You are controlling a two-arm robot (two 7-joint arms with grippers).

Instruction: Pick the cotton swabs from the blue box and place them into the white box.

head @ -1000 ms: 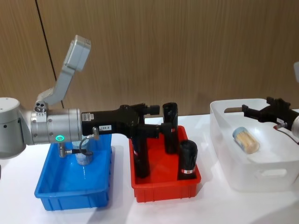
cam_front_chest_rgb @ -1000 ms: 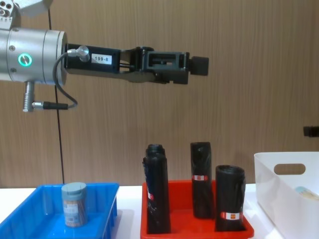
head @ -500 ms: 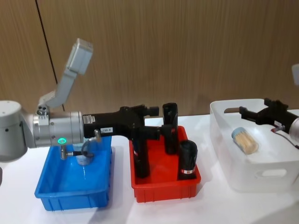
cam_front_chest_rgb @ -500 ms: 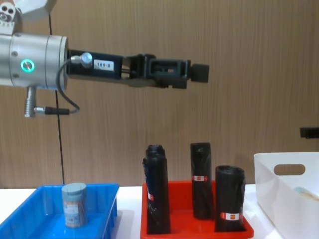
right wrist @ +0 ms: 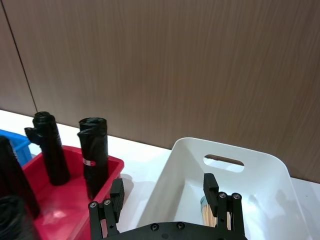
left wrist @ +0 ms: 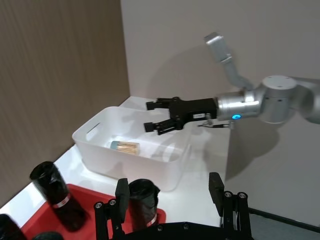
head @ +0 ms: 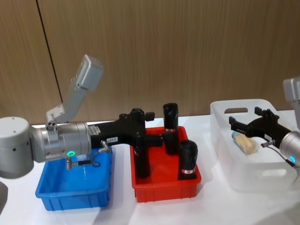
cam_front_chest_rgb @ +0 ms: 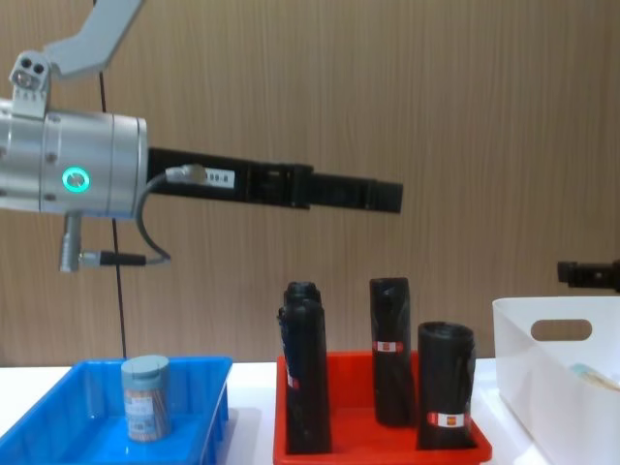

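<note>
Right gripper [left wrist: 148, 116] spread, empty, kinda blocking cotton swabs [head: 246, 143] in white box [head: 262, 176]. Left gripper [left wrist: 168, 184] spread over red tray [head: 164, 187], arm hiding half blue box [head: 70, 197].

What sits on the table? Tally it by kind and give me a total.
Clear plastic cotton swab tubs with grey-blue lids: 2
Black rolls with red labels: 4, two of them standing one behind the other
Shallow blue plastic tray: 1
Shallow red plastic tray: 1
Tall white plastic bin: 1
Total: 9
</note>
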